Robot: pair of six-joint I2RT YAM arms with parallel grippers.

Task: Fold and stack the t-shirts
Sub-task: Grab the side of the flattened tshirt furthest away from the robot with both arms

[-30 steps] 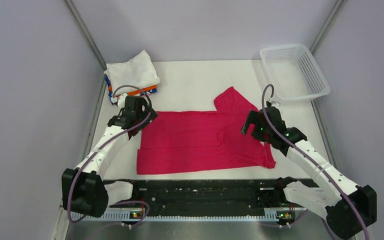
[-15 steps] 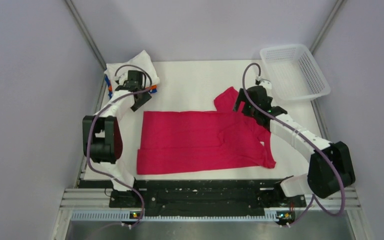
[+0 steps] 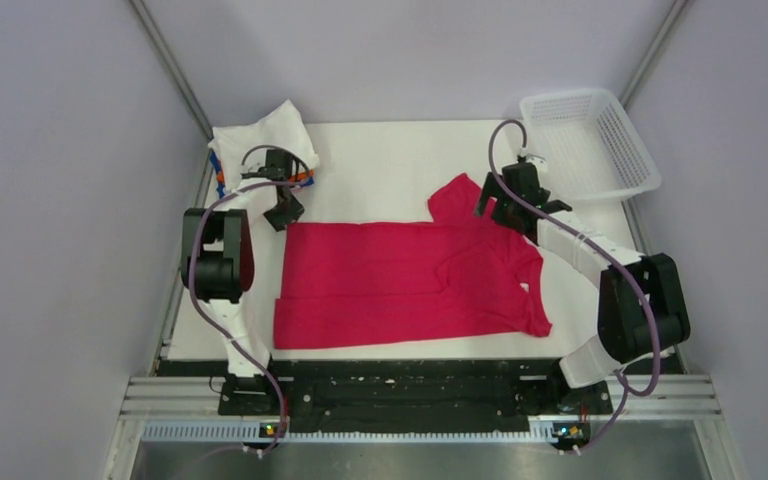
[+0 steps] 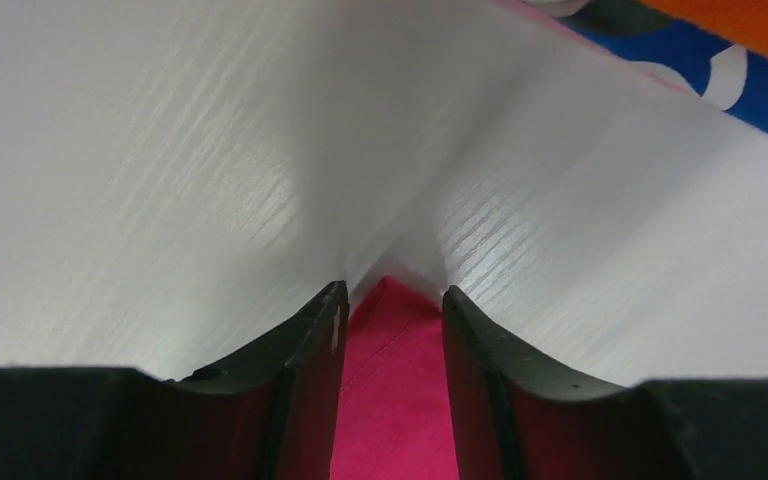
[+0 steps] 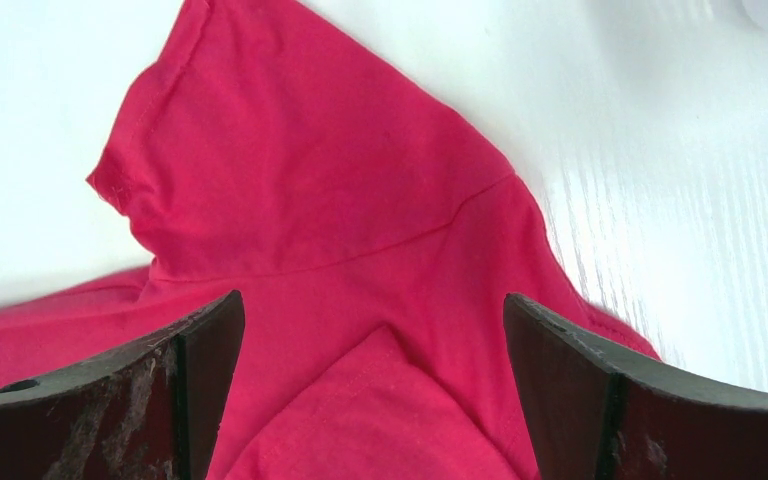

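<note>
A crimson-pink t-shirt (image 3: 410,280) lies spread flat across the white table, one sleeve (image 3: 457,197) pointing to the far side. My left gripper (image 3: 285,213) is down at its far left corner. In the left wrist view that corner (image 4: 392,400) lies in the narrow gap of the left gripper (image 4: 390,295), whose jaws are partly closed and still apart. My right gripper (image 3: 490,205) hovers wide open over the shirt near the far sleeve. In the right wrist view the right gripper (image 5: 375,310) straddles a folded flap (image 5: 380,410) with nothing gripped.
A stack of folded t-shirts (image 3: 260,148) sits at the far left, white on top with orange and blue-patterned edges (image 4: 700,90) below. A white mesh basket (image 3: 590,145) stands at the far right corner. Walls close in on both sides.
Both arms stretched toward the far side. The left gripper came down on the shirt's far left corner and narrowed its jaws. The right gripper moved up to the far sleeve, still wide.
</note>
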